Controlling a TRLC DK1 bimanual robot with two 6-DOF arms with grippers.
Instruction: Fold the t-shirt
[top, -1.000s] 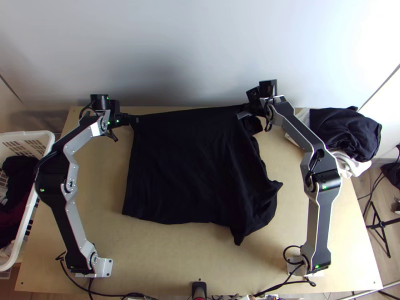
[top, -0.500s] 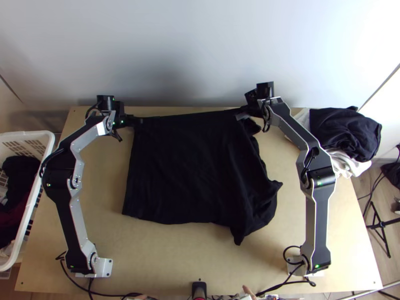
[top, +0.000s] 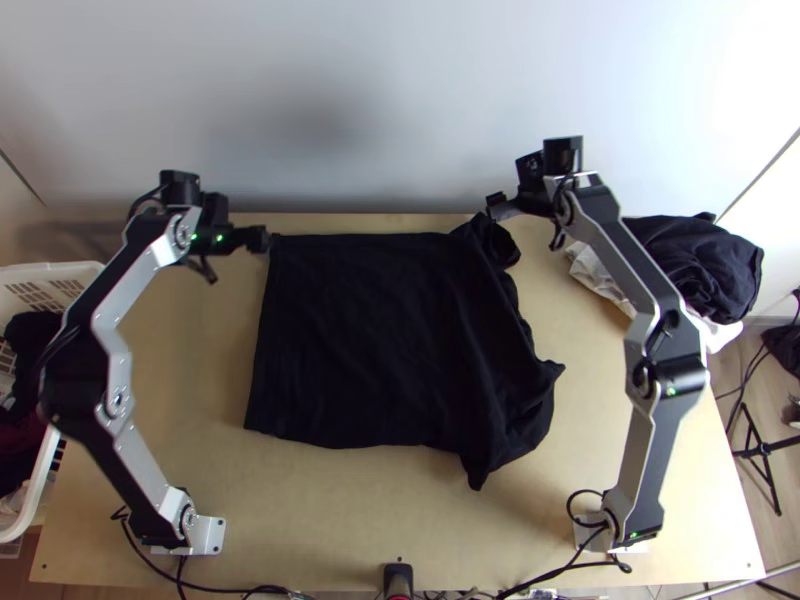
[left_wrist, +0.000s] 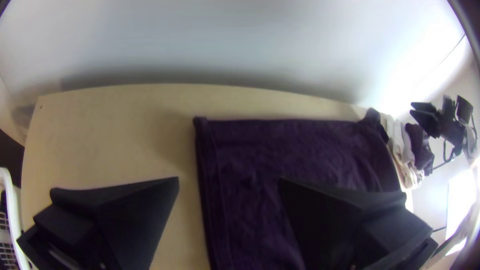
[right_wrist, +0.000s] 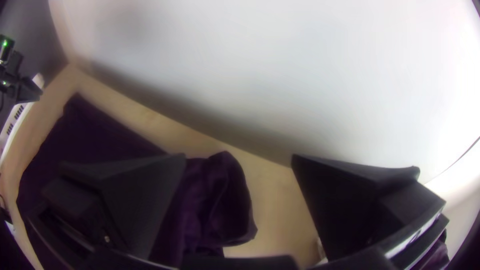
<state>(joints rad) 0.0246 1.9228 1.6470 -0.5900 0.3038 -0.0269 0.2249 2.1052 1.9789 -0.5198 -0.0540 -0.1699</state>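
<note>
Across the middle of the light wooden table (top: 400, 505) lies the black cloth t-shirt (top: 370, 340), spread mostly flat and smooth toward the left arm, rumpled along the side toward the right arm, with a bunched bit at its far right corner; by the far left corner hangs the left end effector (top: 268, 240), its black fingers wide apart, gripping nothing; near the bunched corner is the right end effector (top: 495, 207), likewise wide open and without cloth; farther right, a dark crumpled heap of fabric (top: 705, 270) rests with white cloth (top: 595, 275); beside the table's left edge stands a white plastic basket (top: 42, 490) holding dark clothes (top: 25, 350).
</note>
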